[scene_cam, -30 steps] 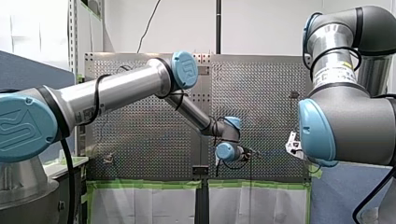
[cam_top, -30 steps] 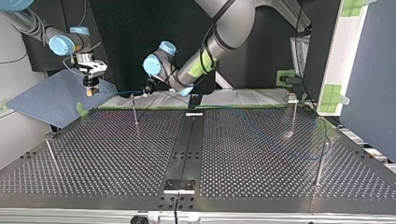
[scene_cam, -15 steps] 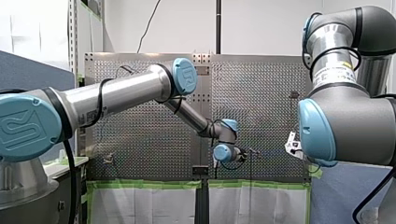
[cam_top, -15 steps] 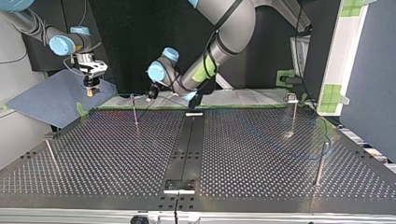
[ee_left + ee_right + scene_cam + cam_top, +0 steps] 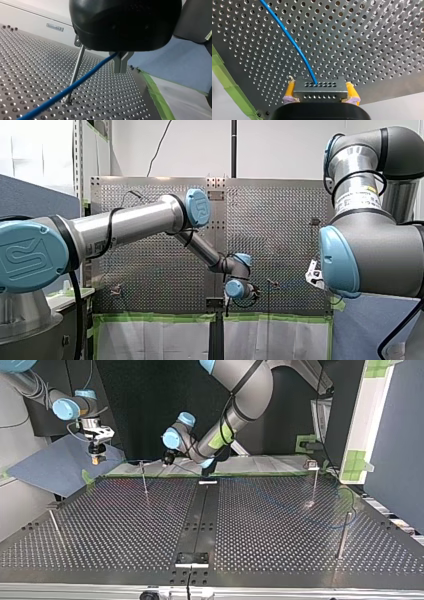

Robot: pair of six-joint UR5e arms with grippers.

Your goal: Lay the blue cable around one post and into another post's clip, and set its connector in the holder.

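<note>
In the right wrist view my right gripper (image 5: 320,88) is shut on the grey metal connector (image 5: 319,93), gripped between its yellow pads (image 5: 290,90). The blue cable (image 5: 294,47) leaves the connector and runs out over the perforated table. In the left wrist view my left gripper (image 5: 117,57) is shut on the blue cable (image 5: 75,86), which slants away past a thin post (image 5: 76,70) with a clip on top. In the top view my left gripper (image 5: 167,460) hangs just to the right of that post (image 5: 144,477). My right gripper (image 5: 96,451) hovers off the table's far left corner.
More thin posts stand at the top view's right (image 5: 314,482), near right (image 5: 342,535) and near left (image 5: 54,525). A dark centre strip carries a small block (image 5: 191,559) near the front edge. Green tape (image 5: 150,475) lines the far edge, with a blue sheet (image 5: 55,467) beyond.
My left arm's wrist and gripper have shifted towards the top view's right and slightly lower, drawing the cable along beside the post. My right gripper has stayed in place.
</note>
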